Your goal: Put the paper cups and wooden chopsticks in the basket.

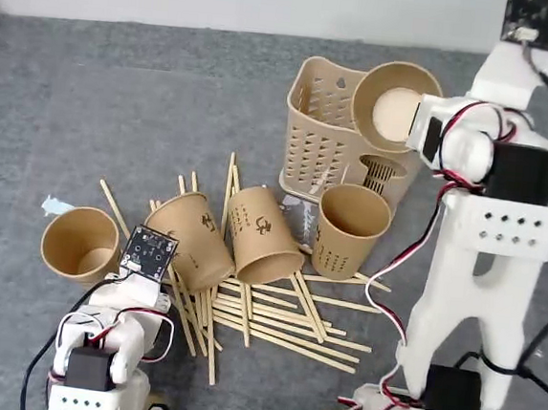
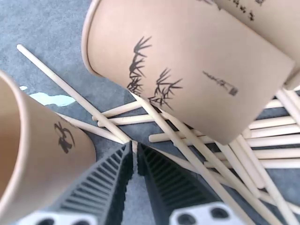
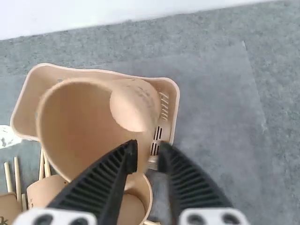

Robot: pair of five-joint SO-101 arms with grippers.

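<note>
Releasing a paper cup (image 1: 390, 108) by its rim, the right tool (image 3: 146, 151) is opening around the cup wall, one finger inside and one outside. The cup hangs tilted over the basket (image 1: 312, 122), mouth turned sideways, just being let go. The basket stands upright at the far side of the worktop (image 1: 119, 105). What lies inside it cannot be made out.

Left tool (image 2: 134, 149): fingers drawn nearly together, only a slit between them, tips down among the chopsticks (image 1: 273, 322) between two cups. Whether a stick is nipped there, cannot tell.

Outside the basket:
- an upright cup (image 1: 348, 233) just beside it
- a tipped cup (image 1: 264, 235) and a second tipped cup (image 1: 194, 241), lying side by side on the sticks
- a far cup (image 1: 77, 243), upright, off to the side of the pile
- chopsticks in a loose scatter under and around the tipped cups

Judgement: early going. One cup is about to be delivered, four cups are left, and the heap of sticks looks untouched. The sticks look like the slow part: thin, crossed and flat on the worktop.
</note>
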